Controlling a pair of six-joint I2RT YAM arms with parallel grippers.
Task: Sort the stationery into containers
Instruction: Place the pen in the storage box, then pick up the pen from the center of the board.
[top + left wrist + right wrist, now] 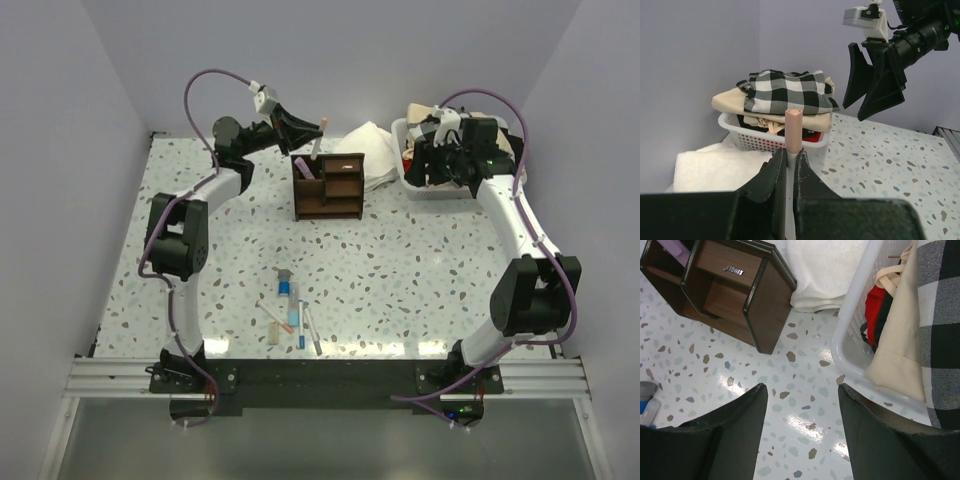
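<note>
Beige-capped pen (792, 131), held upright in the clamped left gripper (789, 167) just above the rear of the wooden organizer (330, 190): placing step. The next move calls for lowering it into a compartment and releasing. Remaining pens (290, 312) lie near the bases. The right gripper (801, 390) hovers spread wide beside the white bin (850, 335).
</note>
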